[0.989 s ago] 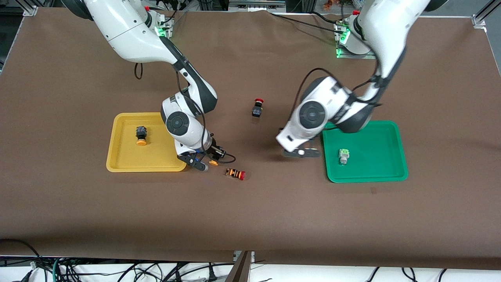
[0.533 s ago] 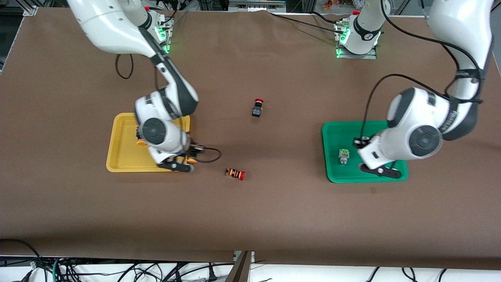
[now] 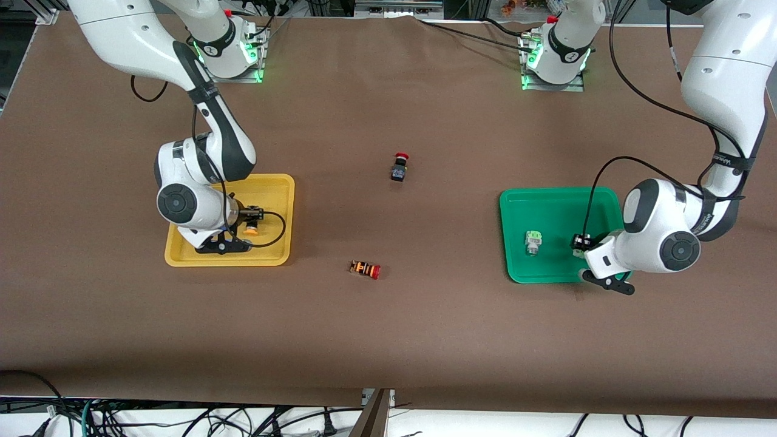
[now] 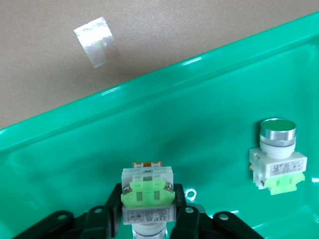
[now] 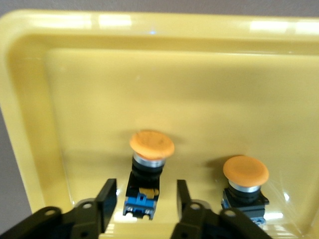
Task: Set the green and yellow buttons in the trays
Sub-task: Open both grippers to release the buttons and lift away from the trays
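My right gripper [image 3: 241,229] is open, low in the yellow tray [image 3: 273,200]. In the right wrist view a yellow button [image 5: 149,149] lies on the tray floor [image 5: 149,74] between its fingers, with a gap on each side. A second yellow button [image 5: 245,172] lies beside it; the arm hides that one in the front view. My left gripper [image 3: 592,262] is shut on a green button [image 4: 147,194] just over the green tray [image 3: 546,206], near its middle. Another green button [image 3: 533,241] lies in that tray and also shows in the left wrist view [image 4: 277,154].
A black switch with a red mushroom cap [image 3: 399,167] stands mid-table. An orange-striped switch with a red cap [image 3: 365,269] lies nearer the front camera, between the trays. A shiny tape patch [image 4: 94,34] lies on the brown cloth just outside the green tray's rim.
My right gripper carried a yellow button from beside the yellow tray into it and opened. My left gripper swung with its green button from the table over into the green tray.
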You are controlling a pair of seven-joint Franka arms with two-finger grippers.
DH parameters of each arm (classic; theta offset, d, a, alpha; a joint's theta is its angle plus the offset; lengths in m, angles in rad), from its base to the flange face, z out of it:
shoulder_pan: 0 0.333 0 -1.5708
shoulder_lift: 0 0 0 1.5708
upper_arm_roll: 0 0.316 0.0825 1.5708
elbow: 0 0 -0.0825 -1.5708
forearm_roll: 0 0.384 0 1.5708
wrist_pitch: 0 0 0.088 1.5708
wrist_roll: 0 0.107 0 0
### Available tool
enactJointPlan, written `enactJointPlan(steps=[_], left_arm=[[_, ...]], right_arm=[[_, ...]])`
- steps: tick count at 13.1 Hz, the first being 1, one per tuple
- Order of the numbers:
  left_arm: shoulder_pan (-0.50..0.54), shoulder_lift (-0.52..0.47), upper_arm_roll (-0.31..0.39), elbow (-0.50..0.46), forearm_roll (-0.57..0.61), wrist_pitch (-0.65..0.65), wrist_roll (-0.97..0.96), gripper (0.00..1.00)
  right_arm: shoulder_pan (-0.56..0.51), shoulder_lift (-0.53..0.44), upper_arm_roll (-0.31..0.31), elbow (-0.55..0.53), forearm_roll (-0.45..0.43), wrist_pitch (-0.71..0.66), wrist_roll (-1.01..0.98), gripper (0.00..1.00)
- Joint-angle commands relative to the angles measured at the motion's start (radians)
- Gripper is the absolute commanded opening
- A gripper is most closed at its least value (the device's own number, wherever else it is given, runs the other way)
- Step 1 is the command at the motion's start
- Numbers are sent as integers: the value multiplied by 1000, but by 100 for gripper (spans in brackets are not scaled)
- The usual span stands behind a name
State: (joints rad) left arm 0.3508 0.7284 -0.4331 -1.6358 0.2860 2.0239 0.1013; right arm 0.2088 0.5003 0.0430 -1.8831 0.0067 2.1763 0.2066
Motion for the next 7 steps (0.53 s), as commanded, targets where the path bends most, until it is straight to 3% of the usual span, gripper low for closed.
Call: enactJointPlan(steps=[1,5,7], left_arm=[[-7,-67,-12,1,27,-29,-45,100],[-9,-291,-71,98,10,-236,-46,100],[-7,-387,-82,175,7,-333,-46,100]], right_arm=[[-31,-173,0,-13,-4,-73,-24,100],[-55,-397,-2,61,-8,-269,-19,100],[-68,-422,-9,178,-8,-469,-23,100]])
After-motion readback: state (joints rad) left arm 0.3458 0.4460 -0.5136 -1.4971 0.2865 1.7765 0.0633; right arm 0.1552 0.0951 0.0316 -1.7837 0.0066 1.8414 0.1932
